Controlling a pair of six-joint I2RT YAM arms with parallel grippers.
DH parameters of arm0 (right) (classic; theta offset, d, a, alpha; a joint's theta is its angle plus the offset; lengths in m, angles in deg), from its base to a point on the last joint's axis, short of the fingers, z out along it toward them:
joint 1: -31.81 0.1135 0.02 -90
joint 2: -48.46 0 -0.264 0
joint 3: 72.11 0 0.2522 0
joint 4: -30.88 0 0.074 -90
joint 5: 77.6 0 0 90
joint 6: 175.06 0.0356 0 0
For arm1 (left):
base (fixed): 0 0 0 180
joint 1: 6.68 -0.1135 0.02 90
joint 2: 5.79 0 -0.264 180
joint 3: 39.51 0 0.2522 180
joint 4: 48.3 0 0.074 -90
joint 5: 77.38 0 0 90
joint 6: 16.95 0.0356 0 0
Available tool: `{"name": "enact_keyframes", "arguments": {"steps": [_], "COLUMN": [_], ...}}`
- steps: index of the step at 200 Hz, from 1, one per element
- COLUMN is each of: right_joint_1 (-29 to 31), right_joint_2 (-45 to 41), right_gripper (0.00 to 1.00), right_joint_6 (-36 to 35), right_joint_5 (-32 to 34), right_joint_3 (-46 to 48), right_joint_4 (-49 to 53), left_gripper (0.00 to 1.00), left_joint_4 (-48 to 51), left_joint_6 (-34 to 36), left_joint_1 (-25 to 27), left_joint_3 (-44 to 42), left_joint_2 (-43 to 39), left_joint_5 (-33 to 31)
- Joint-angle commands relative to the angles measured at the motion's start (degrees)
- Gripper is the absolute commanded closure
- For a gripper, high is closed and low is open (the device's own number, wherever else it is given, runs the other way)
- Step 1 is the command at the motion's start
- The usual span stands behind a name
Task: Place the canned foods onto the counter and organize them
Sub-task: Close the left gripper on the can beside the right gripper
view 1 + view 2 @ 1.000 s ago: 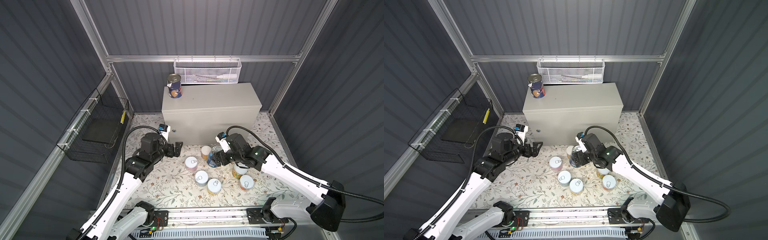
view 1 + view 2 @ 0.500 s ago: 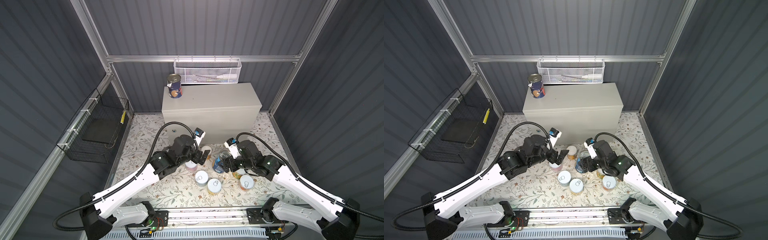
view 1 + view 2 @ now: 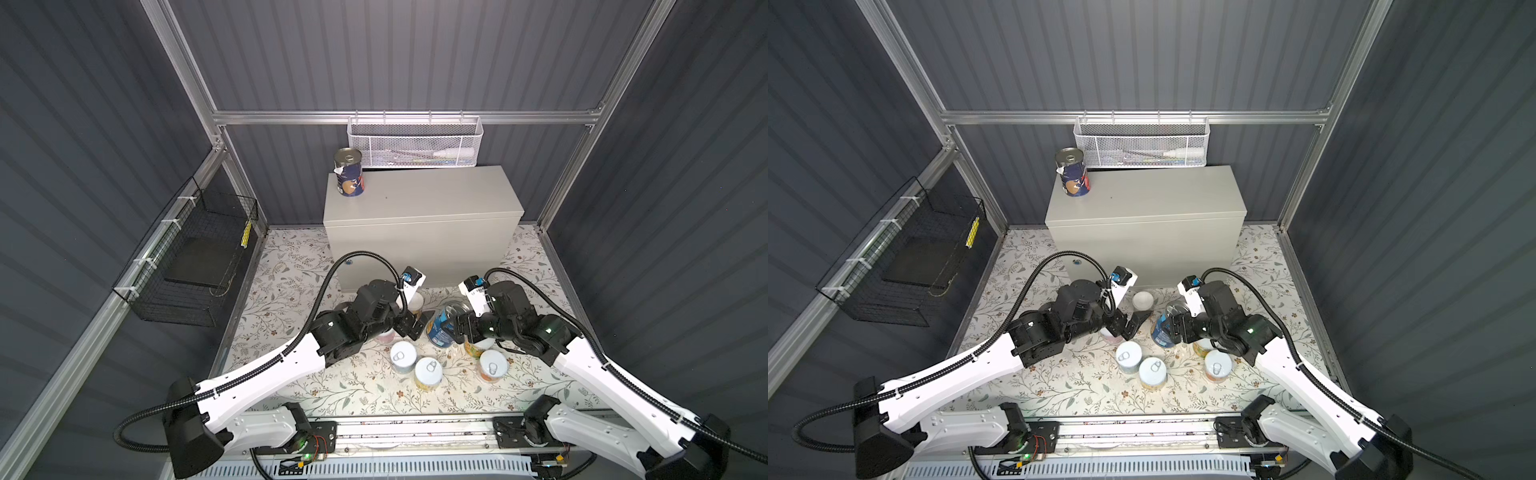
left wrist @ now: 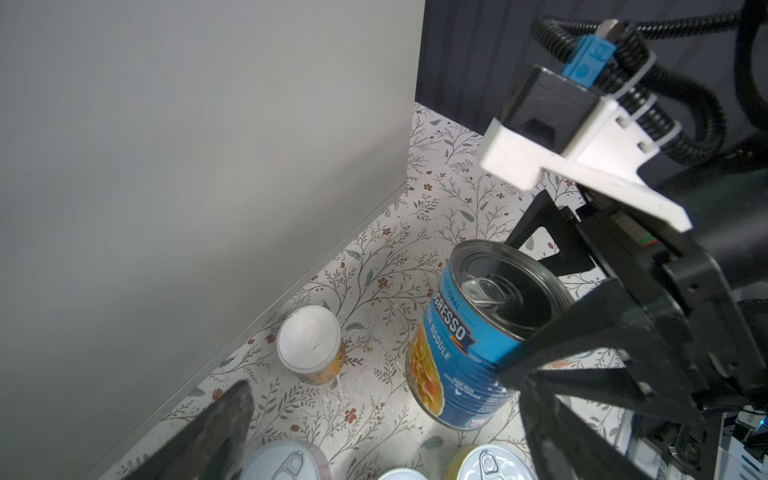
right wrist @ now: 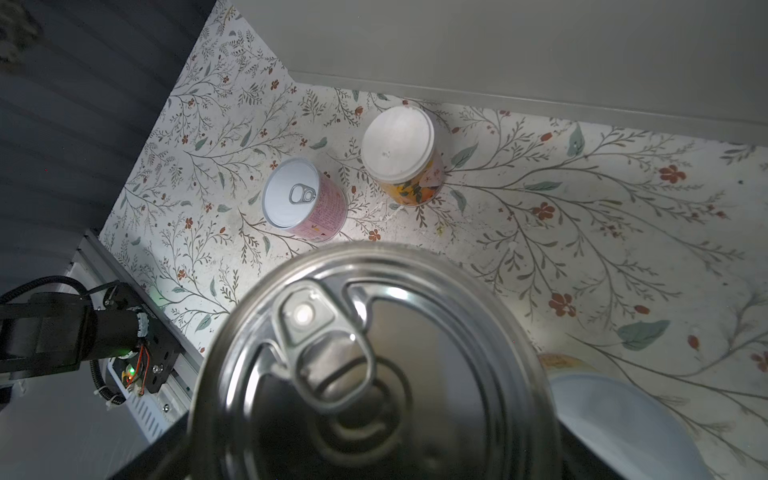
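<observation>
My right end effector (image 3: 454,328) pinches a big blue can (image 3: 439,332) in front of the worktop (image 3: 419,203); my left end effector (image 3: 417,323), spread wide, hovers just beside it.

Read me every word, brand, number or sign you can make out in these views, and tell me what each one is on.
"GRESSO": brand lettering, its start hidden, on the blue can.
"NOODLE": beneath it on the same label; the finer print lower down is blurred.
Print on the pink can: too small to read.
Label of the dark-labelled can on the counter: too small to read.
The yellow tag on the black wire basket: unreadable.
</observation>
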Motion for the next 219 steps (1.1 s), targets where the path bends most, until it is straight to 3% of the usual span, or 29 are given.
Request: {"name": "enact_keyframes", "arguments": {"steps": [1,42,124,219], "right_joint_1": [-1.3,-2.0,-3.2,-7.8], "right_joint_2": [-0.8,1.3,2.2,0.2], "right_gripper": [0.31,0.31,0.31,0.3], "right_joint_6": [1.1,3.8,5.8,3.3], "right_joint_5": [-4.8,-8.3,-10.1,-12.4], "right_joint_3": [-1.7,-2.2,-3.0,-4.0], "right_joint_4": [-6.8,-10.1,-10.0,-7.0], "left_gripper": [0.0,0.0,0.0,0.0], "left_joint_4": [-1.4,-5.4,-10.9,-9.1], "left_joint_6": [0.7,2.7,5.0,5.4], "left_joint_1": [1.2,4.4,4.6,4.6], "left_joint_3": [-0.3,-0.8,-2.8,-6.7], "left_joint_2": [1.2,4.0,4.7,3.4], "left_joint_5": [-0.5,-0.4,6.0,3.1]}}
